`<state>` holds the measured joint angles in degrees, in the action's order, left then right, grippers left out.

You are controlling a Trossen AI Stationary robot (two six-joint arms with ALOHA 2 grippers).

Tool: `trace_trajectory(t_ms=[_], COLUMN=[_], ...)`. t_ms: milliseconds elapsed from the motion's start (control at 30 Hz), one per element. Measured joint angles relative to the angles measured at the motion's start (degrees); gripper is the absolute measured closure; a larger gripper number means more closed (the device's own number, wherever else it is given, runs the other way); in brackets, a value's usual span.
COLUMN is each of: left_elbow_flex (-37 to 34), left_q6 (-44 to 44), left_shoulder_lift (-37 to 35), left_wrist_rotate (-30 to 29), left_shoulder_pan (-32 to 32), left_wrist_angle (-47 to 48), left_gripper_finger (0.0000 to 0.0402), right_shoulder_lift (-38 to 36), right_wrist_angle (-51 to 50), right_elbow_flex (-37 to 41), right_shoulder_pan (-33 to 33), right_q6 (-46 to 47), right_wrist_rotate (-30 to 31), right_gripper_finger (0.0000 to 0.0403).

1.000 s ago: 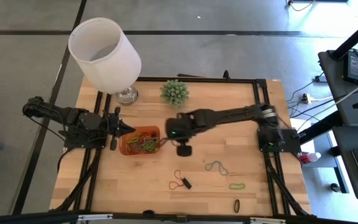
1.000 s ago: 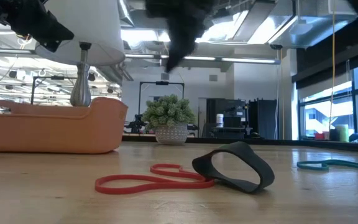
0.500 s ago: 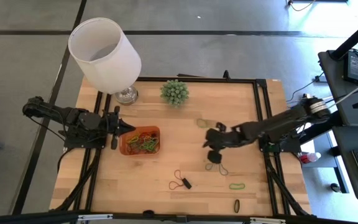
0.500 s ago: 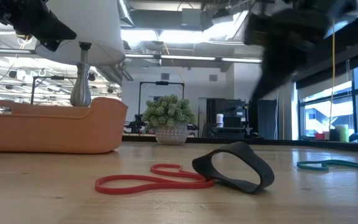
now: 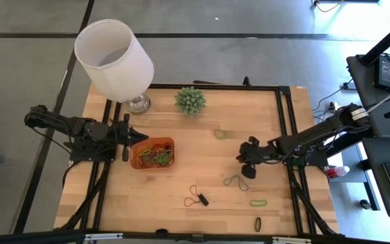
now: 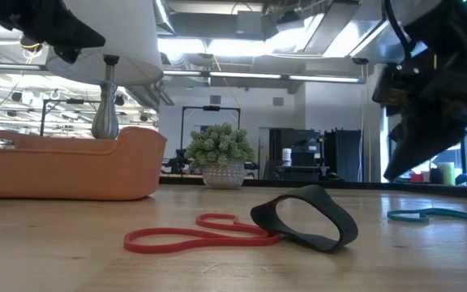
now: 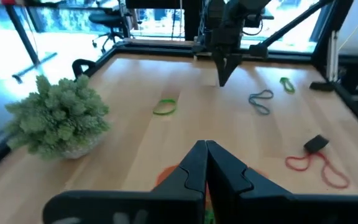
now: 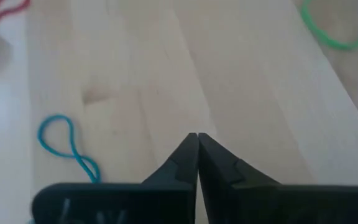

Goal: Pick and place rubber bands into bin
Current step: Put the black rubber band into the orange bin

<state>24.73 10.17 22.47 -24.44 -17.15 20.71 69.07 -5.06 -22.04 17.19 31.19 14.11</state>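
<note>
Bare wood [image 5: 202, 152] between bin [image 5: 135, 157] and right arm's fingers [image 5: 247, 170]

Grey concrete floor [image 5: 249, 61] surrounds the light wooden slatted surface [image 5: 208, 183]. Large glazed windows [image 6: 428, 146] stand at one side; bright ceiling light panels [image 6: 242, 49] hang overhead.

Bin [image 5: 153, 153] is sitting left of centre, holding bands [image 5: 156, 152]. Lamp [image 5: 114, 59] and plant [image 5: 190, 100] are standing behind it; loose bands [image 5: 235, 181] are lying right, toward the front.
</note>
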Motion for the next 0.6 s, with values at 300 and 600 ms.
trace_trajectory(t_ms=[300, 600], left_elbow_flex=[4.4, 25.1], left_q6=[-5.7, -13.2], left_shoulder_lift=[21.2, 51.8], left_wrist_rotate=[1.1, 7.9], left_shoulder_pan=[0.0, 0.0], left_wrist_angle=[-7.6, -6.6], left_gripper_finger=[0.0398, 0.0396], right_shoulder_lift=[-1.1, -1.0], right_wrist_angle=[0.9, 0.5], right_elbow_flex=[0.7, 0.7], right_shoulder_pan=[0.0, 0.0], right_q6=[-4.6, -4.7], right_wrist_rotate=[0.0, 0.0], right_gripper_finger=[0.0391, 0.0389])
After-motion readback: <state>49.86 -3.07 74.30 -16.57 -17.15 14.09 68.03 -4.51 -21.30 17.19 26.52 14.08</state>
